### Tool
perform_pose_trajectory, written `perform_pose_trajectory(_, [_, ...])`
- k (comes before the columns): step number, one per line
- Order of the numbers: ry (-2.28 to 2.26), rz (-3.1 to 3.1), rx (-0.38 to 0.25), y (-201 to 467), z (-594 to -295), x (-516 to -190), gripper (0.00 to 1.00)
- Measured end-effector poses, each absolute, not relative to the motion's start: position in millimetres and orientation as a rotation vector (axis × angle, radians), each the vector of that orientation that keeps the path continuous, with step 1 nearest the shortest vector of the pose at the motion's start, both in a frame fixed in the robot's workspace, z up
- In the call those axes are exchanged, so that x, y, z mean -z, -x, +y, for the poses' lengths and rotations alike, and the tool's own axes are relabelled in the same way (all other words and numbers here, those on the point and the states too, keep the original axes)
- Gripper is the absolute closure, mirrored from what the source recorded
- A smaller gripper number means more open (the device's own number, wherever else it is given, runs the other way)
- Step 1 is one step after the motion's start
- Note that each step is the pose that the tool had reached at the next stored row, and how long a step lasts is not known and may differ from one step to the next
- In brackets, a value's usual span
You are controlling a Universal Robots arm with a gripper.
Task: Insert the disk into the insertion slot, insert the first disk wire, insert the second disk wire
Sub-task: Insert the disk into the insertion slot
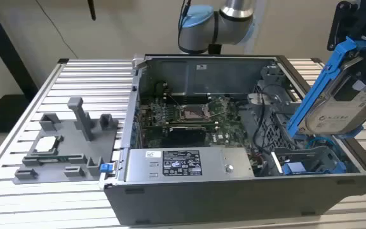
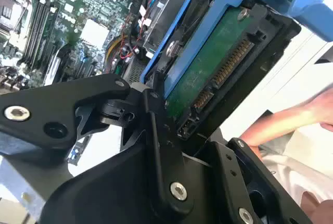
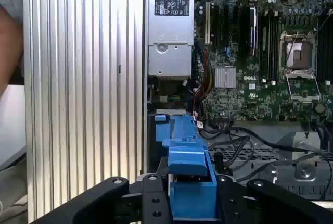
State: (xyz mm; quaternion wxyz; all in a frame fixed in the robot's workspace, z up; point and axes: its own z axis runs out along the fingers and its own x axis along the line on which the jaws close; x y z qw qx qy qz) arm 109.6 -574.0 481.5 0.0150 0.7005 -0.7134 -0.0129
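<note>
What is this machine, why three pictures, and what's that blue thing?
It is a robot arm with a grasping tool at its end. One picture is from a camera off to the side; two are from cameras on the arm's wrist. On the ribbed metal table stand an open computer case and a grey tray of parts. The tool is shut on the disk, a silver drive in a blue frame, held tilted in the air near the insertion slot.

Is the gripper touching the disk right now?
Touching. The second wrist view shows the gripper clamped on the disk, black fingers pressed against both its sides.
</note>
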Motion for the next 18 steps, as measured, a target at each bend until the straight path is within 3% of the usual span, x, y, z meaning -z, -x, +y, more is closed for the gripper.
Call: perform_pose_trajectory(18, [-2.181,-2.221,0.042,-109.6,-574.0,-472.9,1.0])
